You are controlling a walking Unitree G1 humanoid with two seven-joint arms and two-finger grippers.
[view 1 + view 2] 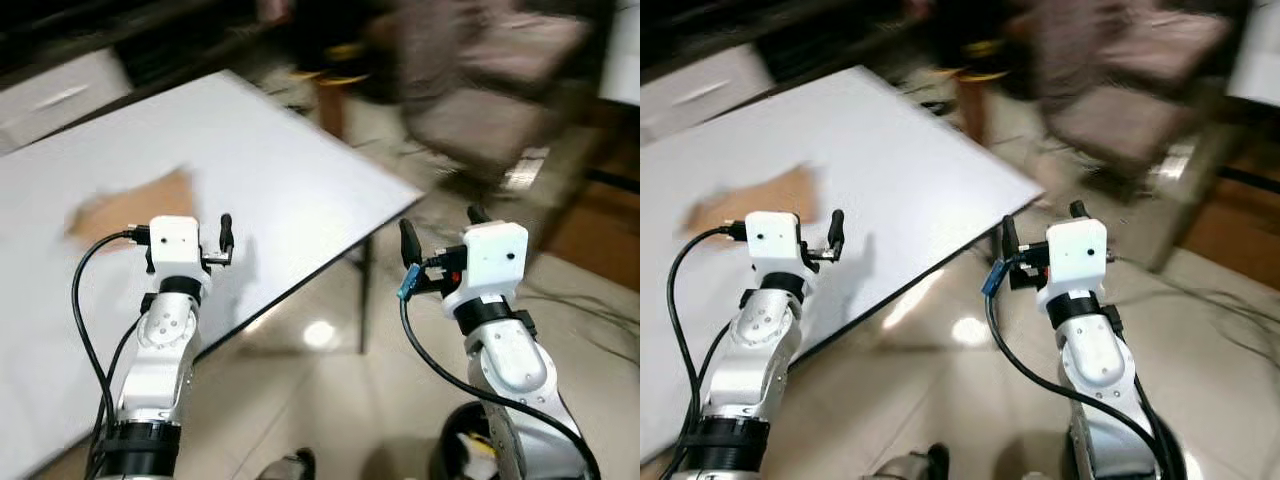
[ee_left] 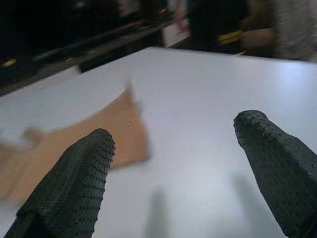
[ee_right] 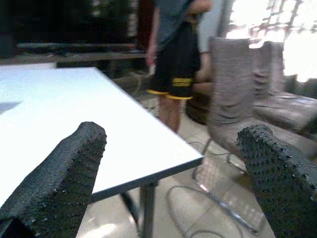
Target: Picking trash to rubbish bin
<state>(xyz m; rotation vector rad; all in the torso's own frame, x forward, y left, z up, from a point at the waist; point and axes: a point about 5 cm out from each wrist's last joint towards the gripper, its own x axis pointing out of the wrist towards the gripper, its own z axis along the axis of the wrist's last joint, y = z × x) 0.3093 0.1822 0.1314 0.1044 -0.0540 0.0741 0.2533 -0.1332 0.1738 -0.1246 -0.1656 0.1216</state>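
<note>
A flat piece of brown paper [image 1: 135,205] lies on the white table [image 1: 300,170], blurred in the head views. My left gripper [image 2: 176,129] hovers over the table just short of the brown paper [image 2: 114,131], open with nothing between its fingers. My right gripper [image 1: 442,225] is held over the floor past the table's near corner, open and empty, pointing toward the table edge [image 3: 148,173] and the chairs.
A person in dark shorts [image 3: 173,49] stands beyond the table's far corner. Grey padded chairs [image 3: 233,94] stand on the tiled floor to the right. A table leg [image 1: 365,300] drops near the corner. A dark round shape [image 1: 455,445] sits low behind my right arm.
</note>
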